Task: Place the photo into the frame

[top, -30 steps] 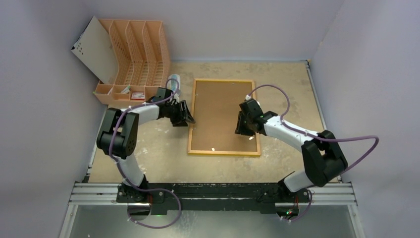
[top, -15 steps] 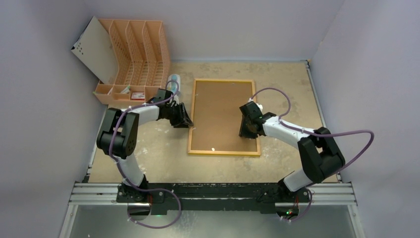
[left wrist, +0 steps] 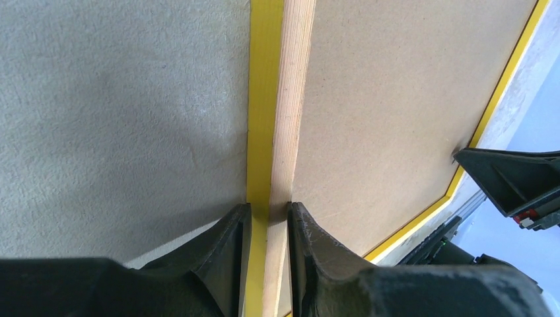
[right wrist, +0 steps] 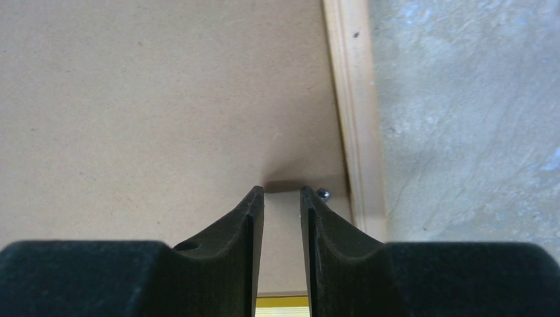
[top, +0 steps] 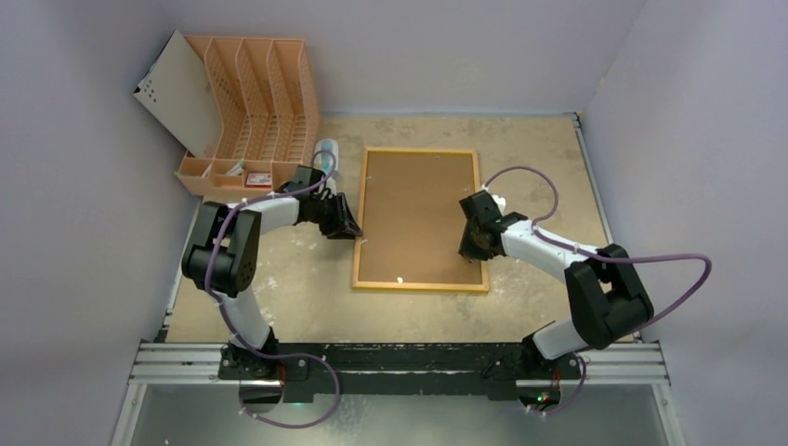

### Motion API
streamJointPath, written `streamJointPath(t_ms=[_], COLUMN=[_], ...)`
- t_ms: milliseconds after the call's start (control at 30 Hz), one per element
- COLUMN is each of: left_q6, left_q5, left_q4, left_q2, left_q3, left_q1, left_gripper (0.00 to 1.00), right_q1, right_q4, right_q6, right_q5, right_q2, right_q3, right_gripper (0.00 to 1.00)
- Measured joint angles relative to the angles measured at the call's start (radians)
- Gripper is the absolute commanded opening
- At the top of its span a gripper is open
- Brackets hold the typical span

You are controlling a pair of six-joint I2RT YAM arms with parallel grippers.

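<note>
The frame lies face down mid-table with the brown backing board inside it. My left gripper is shut on the frame's left rail; the left wrist view shows its jaws pinching the yellow rim and wood edge. My right gripper is low over the board by the right rail. Its jaws stand a narrow gap apart, over a paler patch beside a small screw head, gripping nothing I can see. The photo's printed side is out of view.
An orange slotted file rack stands at the back left with a pale flat sheet leaning on it. A clear cylinder stands by the left wrist. Purple walls enclose the table. The right gripper also shows in the left wrist view.
My right gripper has moved a little rightward across the backing board, toward the frame's right rail. The left gripper stays on the left rail.
</note>
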Motion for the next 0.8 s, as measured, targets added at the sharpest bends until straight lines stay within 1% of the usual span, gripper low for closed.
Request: streamJointPath(t_ms=[500,600,700,800], left_q6=[-0.001,-0.001,-0.001,-0.001], left_q5=[0.000,0.000,0.000,0.000], left_q4=[-0.002,-0.003,-0.003,-0.003], left_q2=[0.003,0.003,0.003,0.003], left_q3=[0.002,0.003,0.003,0.003], left_q1=[0.000,0.001,0.001,0.001], left_gripper=[0.27,0.27,0.27,0.27], right_q1=[-0.028,-0.028,-0.031,-0.035], right_q4=[0.005,-0.010,-0.045,-0.063], right_q6=[-0.023,-0.023,-0.027,-0.050], right_q5=[-0.012,-0.005,0.035,0.036], right_q2=[-0.023,-0.027,-0.050,-0.078], right_q3=[-0.023,-0.020,-0.015,-0.010], right_gripper=[0.27,0.29,0.31,0.32])
